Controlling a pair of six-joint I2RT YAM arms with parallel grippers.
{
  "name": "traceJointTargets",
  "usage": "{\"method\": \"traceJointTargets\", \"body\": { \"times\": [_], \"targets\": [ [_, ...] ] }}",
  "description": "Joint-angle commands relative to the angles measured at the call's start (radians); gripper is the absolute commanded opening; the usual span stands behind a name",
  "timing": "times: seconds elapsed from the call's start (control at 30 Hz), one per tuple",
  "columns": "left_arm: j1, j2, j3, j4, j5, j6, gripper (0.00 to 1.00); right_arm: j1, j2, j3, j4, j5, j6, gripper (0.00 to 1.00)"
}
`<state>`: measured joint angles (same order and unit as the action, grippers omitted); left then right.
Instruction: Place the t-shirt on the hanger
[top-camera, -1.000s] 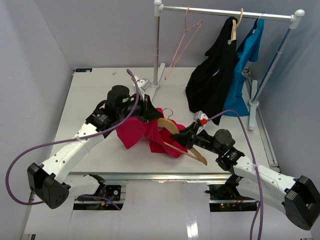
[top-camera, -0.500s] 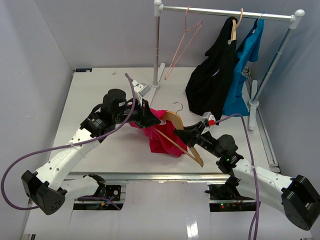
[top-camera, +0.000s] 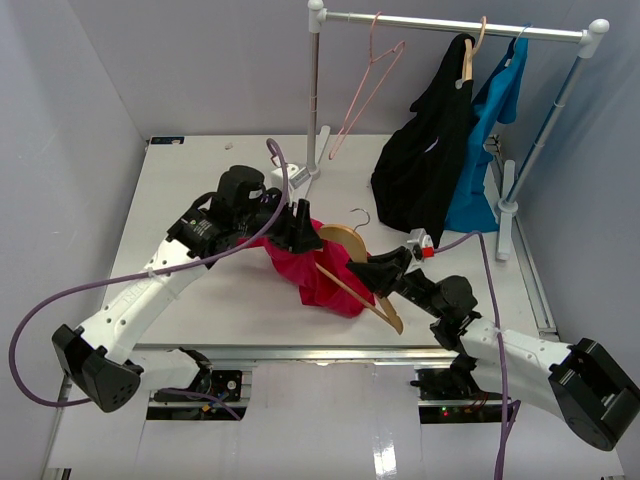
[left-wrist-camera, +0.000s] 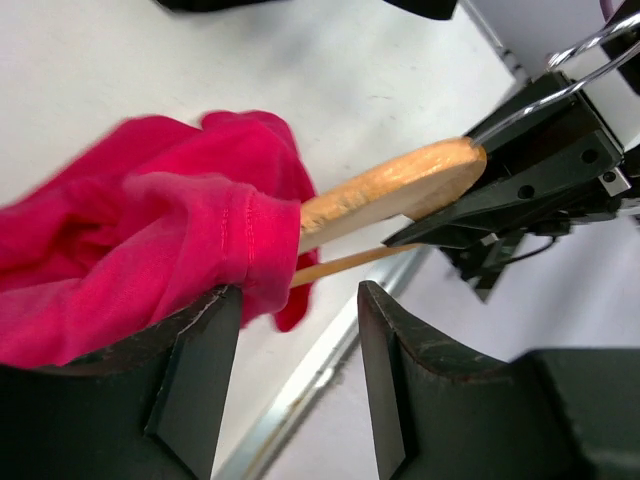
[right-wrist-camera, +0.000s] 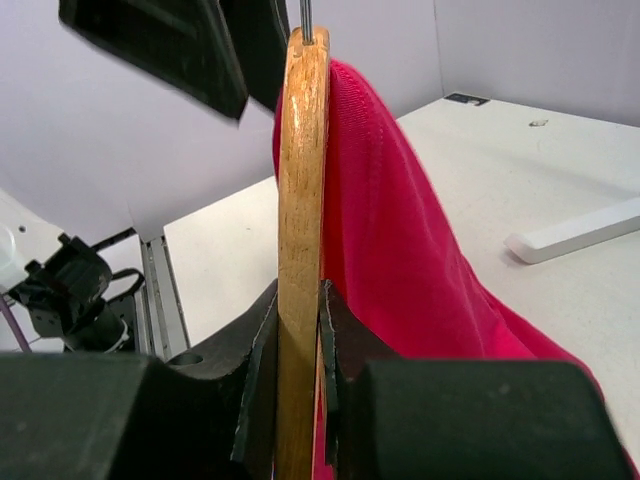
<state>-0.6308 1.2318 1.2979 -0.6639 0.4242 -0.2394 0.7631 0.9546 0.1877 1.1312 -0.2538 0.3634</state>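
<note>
The magenta-red t-shirt (top-camera: 322, 277) hangs bunched over the left end of the tan wooden hanger (top-camera: 346, 241), whose silver hook (top-camera: 357, 216) points to the back. My right gripper (top-camera: 376, 271) is shut on the hanger's bar (right-wrist-camera: 301, 200), with the t-shirt (right-wrist-camera: 395, 230) draping down its right side. My left gripper (top-camera: 299, 226) hovers at the shirt's upper left, open. In the left wrist view the gripper (left-wrist-camera: 295, 350) has nothing between its fingers; the t-shirt's hem (left-wrist-camera: 150, 250) brushes the left finger (left-wrist-camera: 195, 370), and the hanger's end (left-wrist-camera: 390, 186) sticks out of the cloth.
A clothes rack (top-camera: 455, 25) stands at the back right, carrying a thin pink hanger (top-camera: 368, 85), a black garment (top-camera: 430, 160) and a blue shirt (top-camera: 488, 140). Its white feet (top-camera: 505, 215) rest on the table. The table's front edge (top-camera: 300, 352) runs just below the shirt.
My left gripper has opened and let go of the t-shirt, which now hangs on the hanger's end. The right gripper has swung the hanger more upright and slightly right.
</note>
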Motion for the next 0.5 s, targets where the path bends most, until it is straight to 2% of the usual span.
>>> {"method": "traceJointTargets", "body": {
  "times": [0.0, 0.17, 0.23, 0.37, 0.47],
  "targets": [
    [0.000, -0.107, 0.074, -0.038, -0.072, 0.217, 0.60, 0.006, -0.012, -0.088, 0.300, -0.076, 0.002, 0.08],
    [0.000, -0.207, 0.100, 0.029, 0.069, 0.354, 0.61, 0.004, -0.033, -0.126, 0.349, -0.061, -0.008, 0.08],
    [0.000, -0.248, 0.100, 0.019, 0.079, 0.396, 0.62, 0.005, -0.054, -0.119, 0.303, -0.060, -0.027, 0.08],
    [0.000, -0.294, 0.061, -0.057, -0.026, 0.565, 0.64, 0.004, -0.126, -0.111, 0.228, -0.058, -0.049, 0.08],
    [0.000, -0.256, 0.065, -0.215, -0.097, 0.653, 0.62, 0.005, -0.163, -0.123, 0.228, -0.062, -0.045, 0.08]
  ]
}}
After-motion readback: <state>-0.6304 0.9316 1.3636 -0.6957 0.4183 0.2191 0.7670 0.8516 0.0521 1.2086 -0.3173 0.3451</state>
